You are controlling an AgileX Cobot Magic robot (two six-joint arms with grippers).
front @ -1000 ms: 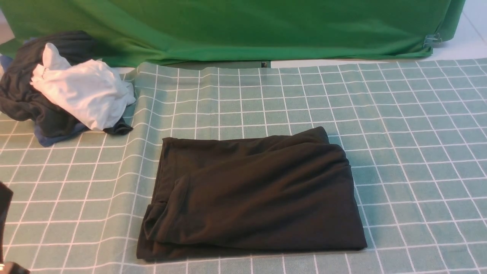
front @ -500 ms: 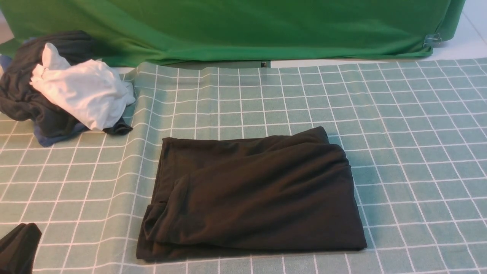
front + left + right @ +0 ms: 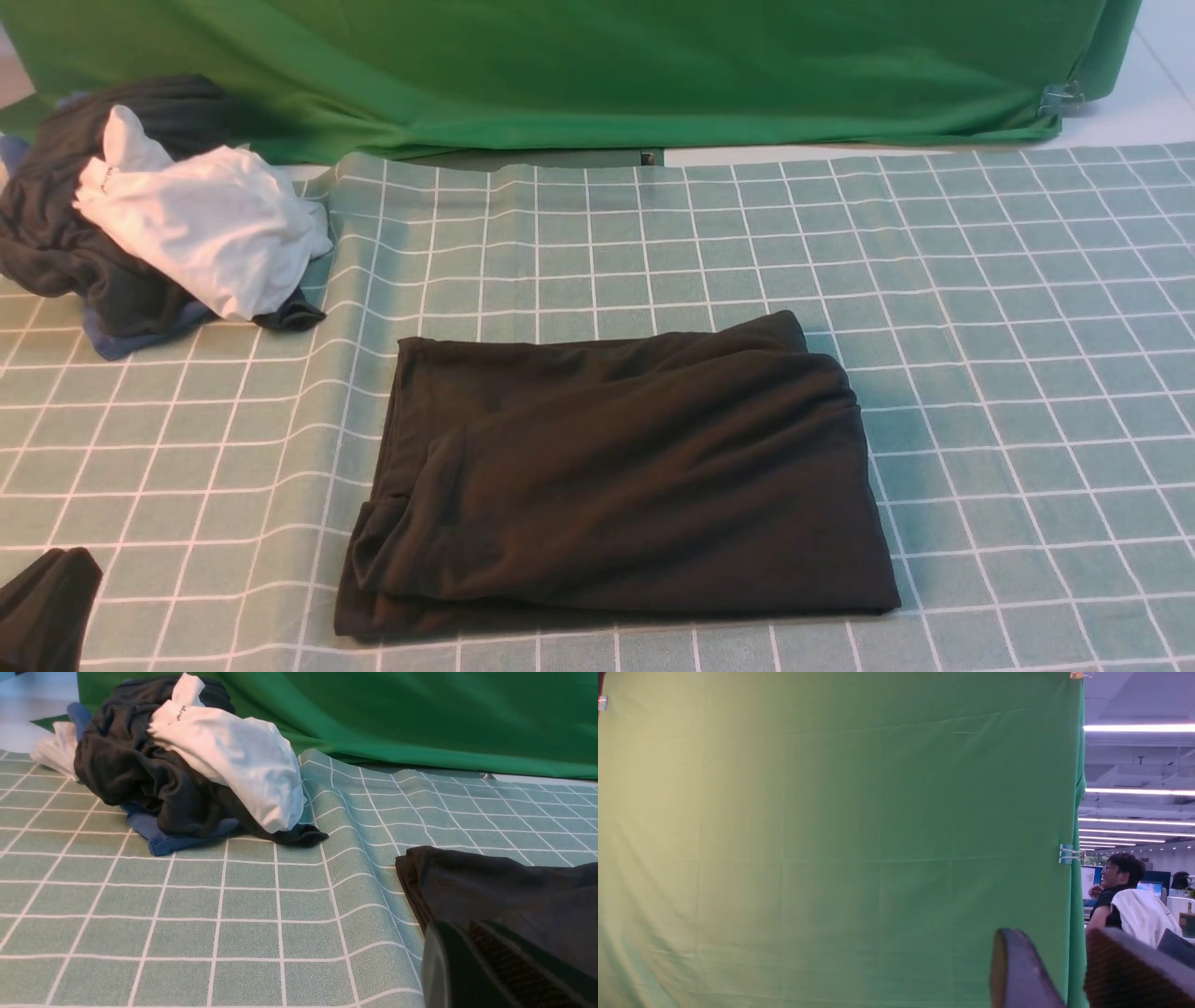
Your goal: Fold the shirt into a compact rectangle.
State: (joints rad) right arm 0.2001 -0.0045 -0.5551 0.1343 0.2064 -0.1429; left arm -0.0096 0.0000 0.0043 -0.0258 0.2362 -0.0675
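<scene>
Since a second earlier the left gripper (image 3: 42, 611) had shifted at lower left, closed and empty; the folded black cotton shirt (image 3: 616, 485) lay lower centre, apart. The right gripper (image 3: 1069, 970) stood slightly parted, raised.

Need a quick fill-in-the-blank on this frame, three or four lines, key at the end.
1. The black shirt lies folded on a ____ checked tablecloth.
2. On top of the dark clothes pile sits a ____ garment.
3. Behind the table hangs a ____ backdrop.
4. The left gripper is shut, and its fingers hold ____.

Missing words: green; white; green; nothing
</scene>
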